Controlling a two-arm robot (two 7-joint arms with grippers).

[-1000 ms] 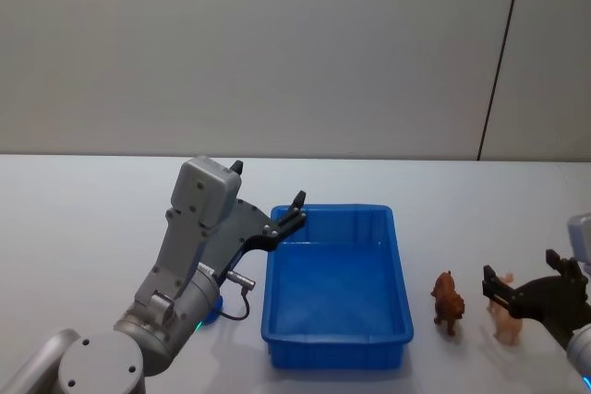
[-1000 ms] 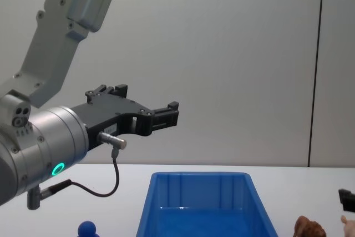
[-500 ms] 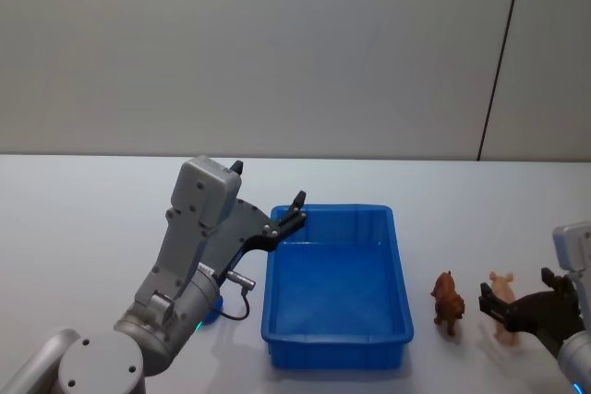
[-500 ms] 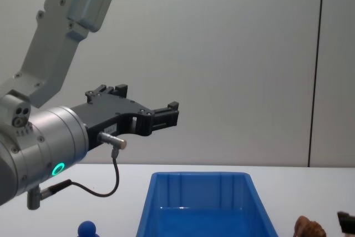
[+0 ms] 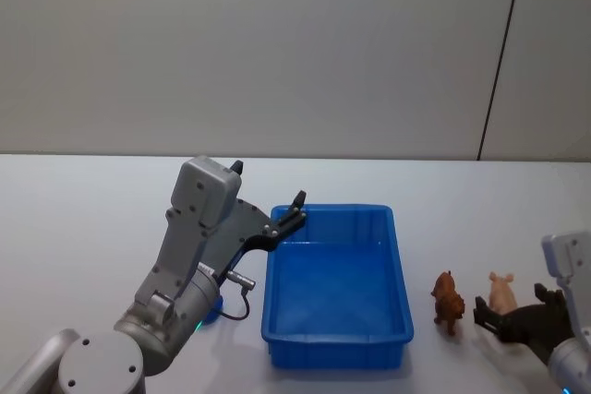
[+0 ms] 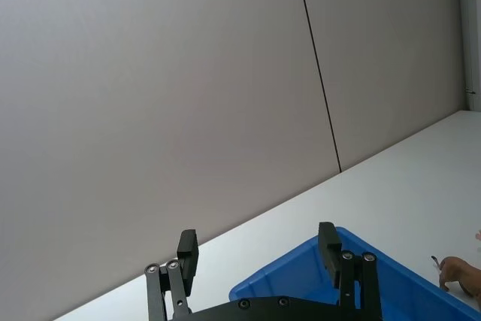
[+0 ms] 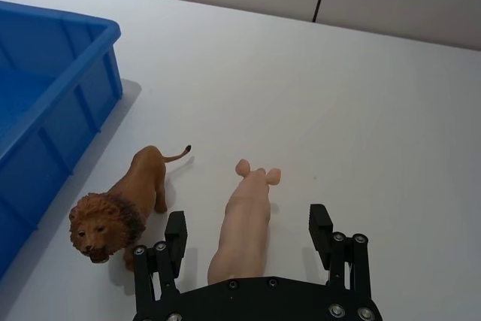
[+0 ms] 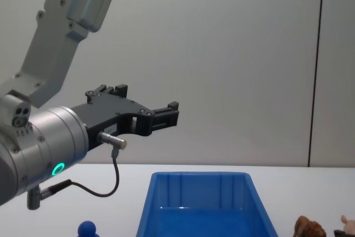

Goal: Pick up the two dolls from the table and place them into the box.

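One plain white table (image 5: 92,228) carries one bright blue rectangular plastic box (image 5: 404,292). There are two black grippers, both with jaws wide. The left gripper (image 6: 257,242) hangs over the box's far left corner. The right gripper (image 7: 248,219) has one pale pink pig toy (image 7: 252,193) between its fingers, ungripped. One brown lion toy (image 7: 120,204) stands between pig and box, and one small blue ball-headed toy (image 8: 86,228) sits left of the box

Behind everything, a plain matte grey wall (image 5: 277,43), evenly and softly lit from edge to edge. Toward the right, a thin dark vertical seam (image 5: 501,53) between two wall panels (slanted a little in the head view, upright in the chest view), running down to the far edge of the white table (image 5: 74,219). Below the wall, that same flat top, smooth and pale, under the same diffuse light.
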